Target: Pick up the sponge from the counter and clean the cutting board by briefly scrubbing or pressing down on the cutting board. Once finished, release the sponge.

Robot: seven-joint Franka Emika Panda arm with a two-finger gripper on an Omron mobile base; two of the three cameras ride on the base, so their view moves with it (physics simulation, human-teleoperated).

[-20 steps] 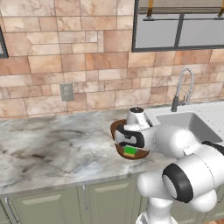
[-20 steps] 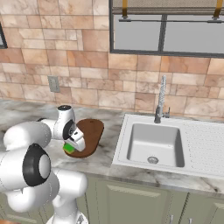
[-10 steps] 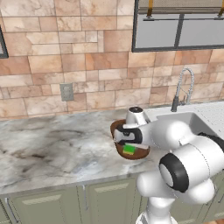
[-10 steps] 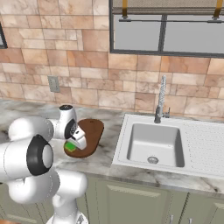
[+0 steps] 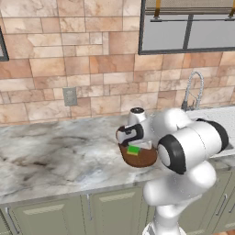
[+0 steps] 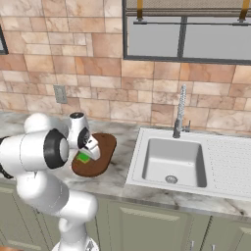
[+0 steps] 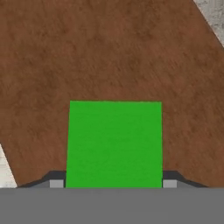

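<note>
Marbled grey counter [image 5: 55,151] runs under a tan stone-tile wall, and down over it the claw [image 7: 113,183] is clamped on the green sponge [image 7: 114,144], one finger at each side edge. That sponge sits over the brown cutting board [image 7: 109,57], apparently on it. To scrub well, I'd press straight down and keep short strokes inside the board's rim, short of the sink [image 6: 171,162].

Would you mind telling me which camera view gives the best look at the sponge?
The hand view: the sponge is a large green square there, lying over the cutting board, between the fingers. In the left base view the sponge is a small green patch under the gripper; in the right base view it is likewise small.
</note>
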